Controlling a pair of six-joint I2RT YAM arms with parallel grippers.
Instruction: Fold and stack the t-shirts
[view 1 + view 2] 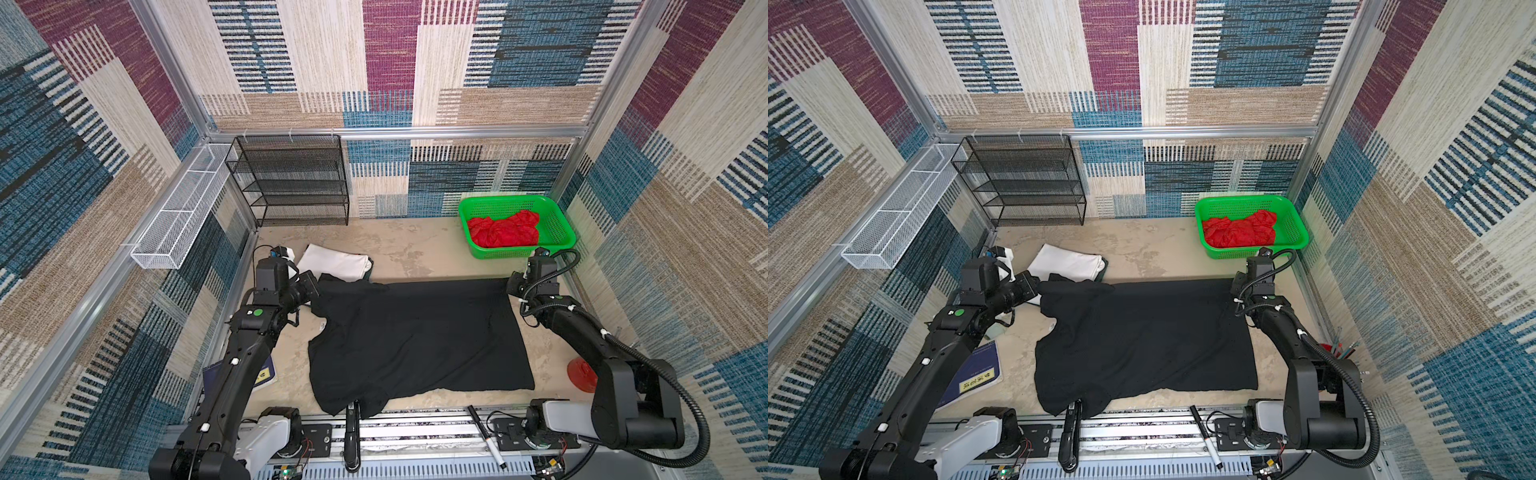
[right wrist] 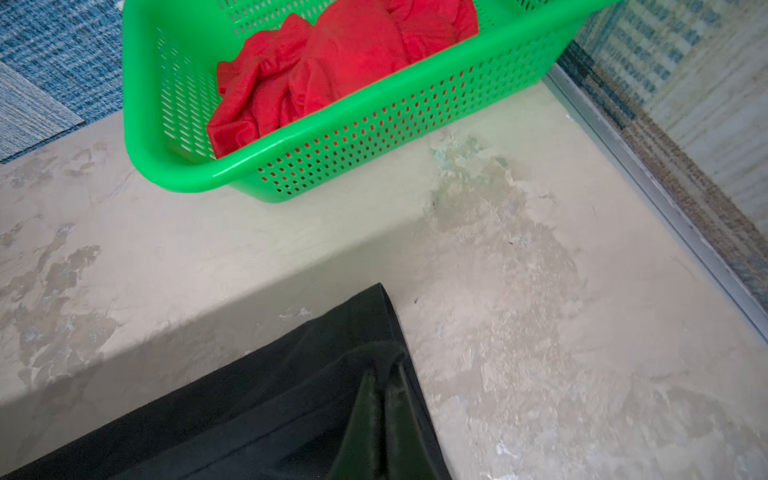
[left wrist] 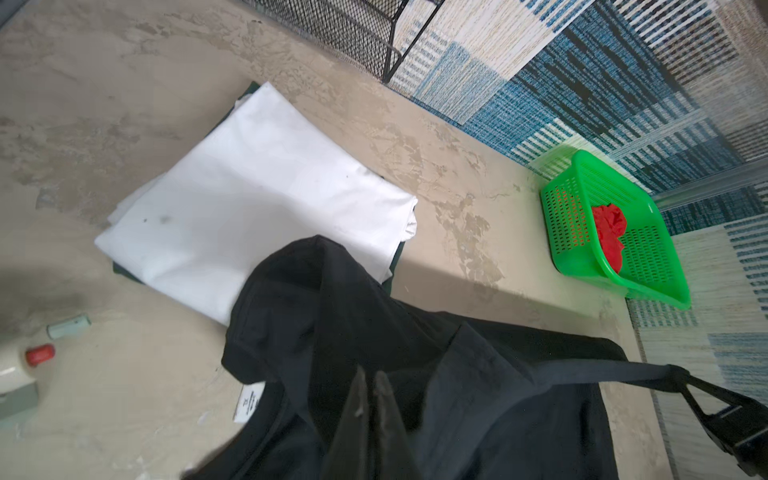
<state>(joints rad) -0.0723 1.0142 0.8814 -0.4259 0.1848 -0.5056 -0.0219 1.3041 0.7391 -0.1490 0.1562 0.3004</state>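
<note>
Patterned fabric walls [image 1: 390,62] surround a beige table [image 1: 415,249] where the left gripper [image 3: 374,399] and right gripper [image 2: 384,386] each pinch the far edge of the black t-shirt [image 1: 415,340], seemingly stretching it flat for folding beside the folded white t-shirt [image 1: 336,264].

Black t-shirt [image 1: 415,332], white t-shirt [image 1: 336,262] and red t-shirt [image 1: 503,232] contrast with a green basket [image 1: 559,226] and blue-maroon-beige striped walls [image 1: 390,50].

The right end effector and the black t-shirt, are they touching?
Touching. In the right wrist view the right end effector is shut on a corner of the black t-shirt, and the cloth bunches up there.
</note>
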